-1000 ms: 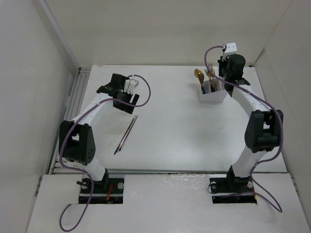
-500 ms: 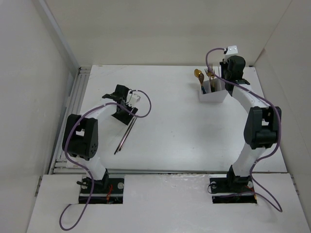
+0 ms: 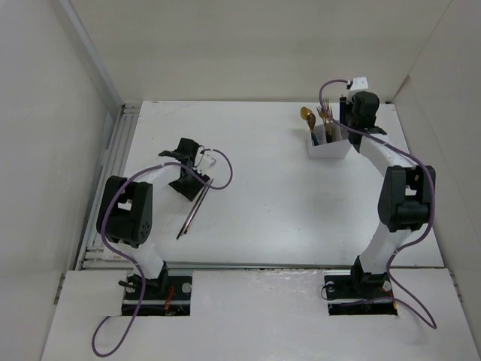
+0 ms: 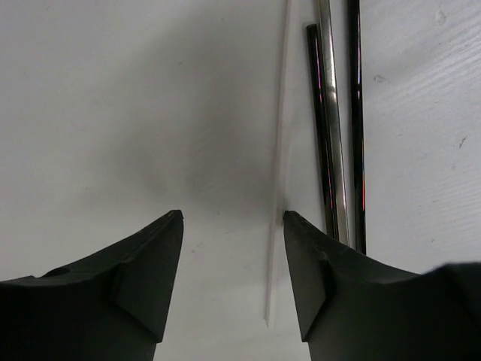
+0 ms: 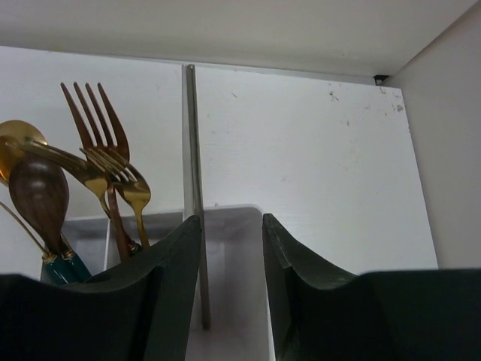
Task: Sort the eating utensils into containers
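Note:
Thin silver-grey chopsticks [image 3: 192, 213] lie on the table at the left; in the left wrist view they [image 4: 331, 113] run just right of my right finger. My left gripper [image 3: 189, 180] [image 4: 231, 226] is open and empty, low over the table beside their far end. The white box [image 3: 328, 144] stands at the back right, holding a gold spoon [image 3: 307, 115] and gold forks [image 3: 325, 114]. My right gripper [image 3: 347, 120] [image 5: 231, 226] is open above the box [image 5: 225, 214]. One silver chopstick [image 5: 194, 173] stands in the box, close by my left finger. The forks [image 5: 113, 150] and spoon [image 5: 37, 192] show to its left.
A thin pale strip [image 4: 279, 165] lies on the table left of the chopsticks. White walls enclose the table. A ridged rail [image 3: 113, 162] runs along the left edge. Purple cables [image 3: 218, 162] loop off both wrists.
My left arm has swung toward me and down to the chopsticks on the table. My right gripper has moved down and slightly toward me over the box.

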Robot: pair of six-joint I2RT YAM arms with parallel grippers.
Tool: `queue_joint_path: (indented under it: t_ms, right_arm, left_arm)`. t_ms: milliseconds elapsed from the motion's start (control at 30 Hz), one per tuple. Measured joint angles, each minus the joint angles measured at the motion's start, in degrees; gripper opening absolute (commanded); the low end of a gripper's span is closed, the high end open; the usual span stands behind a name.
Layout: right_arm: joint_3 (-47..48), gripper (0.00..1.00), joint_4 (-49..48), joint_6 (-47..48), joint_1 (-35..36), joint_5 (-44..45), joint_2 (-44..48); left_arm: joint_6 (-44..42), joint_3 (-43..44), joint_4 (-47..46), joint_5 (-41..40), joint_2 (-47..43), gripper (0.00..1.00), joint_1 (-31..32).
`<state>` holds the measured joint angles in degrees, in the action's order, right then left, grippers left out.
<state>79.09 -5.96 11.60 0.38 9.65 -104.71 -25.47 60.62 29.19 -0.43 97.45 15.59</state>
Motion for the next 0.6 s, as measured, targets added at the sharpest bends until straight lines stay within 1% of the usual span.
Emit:
queue_joint_path:
  t_ms: [33, 167, 333, 467, 533, 567, 600]
  right_arm:
    - [-0.6, 0.44, 0.0, -0.1, 0.0, -0.2, 0.3]
    - [-3.8, 0.45, 0.8, -1.4, 0.0, -2.9, 3.8]
    - [-8.5, 0.45, 1.3, -3.7, 0.2, -5.9, 13.9]
    - [-11.5, 0.45, 0.7, -5.1, 2.1, -6.4, 22.9]
    - [-13.0, 0.45, 0.3, -5.5, 3.8, -6.4, 26.3]
    - [-13.9, 0.45, 0.1, -5.6, 4.7, -6.4, 28.0]
    - [-15.0, 0.45, 0.0, -5.7, 5.7, -6.3, 29.5]
  left_arm:
    - [-0.1, -0.1, 0.0, 0.0, 0.0, 0.48, -0.1]
    - [-0.5, -0.2, 0.2, 0.6, 0.0, 0.46, -0.6]
    - [-1.3, -2.0, 0.5, 2.7, -0.5, 0.46, -0.7]
    - [-1.7, -3.7, 0.6, 3.1, -1.8, 0.46, -0.2]
    - [-2.0, -3.6, 0.7, 3.0, -1.7, 0.42, 0.1]
    - [-1.9, -3.3, 0.9, 3.1, -1.4, 0.38, 0.1]
    - [-1.7, -2.7, 1.5, 3.3, -0.8, 0.27, 0.1]
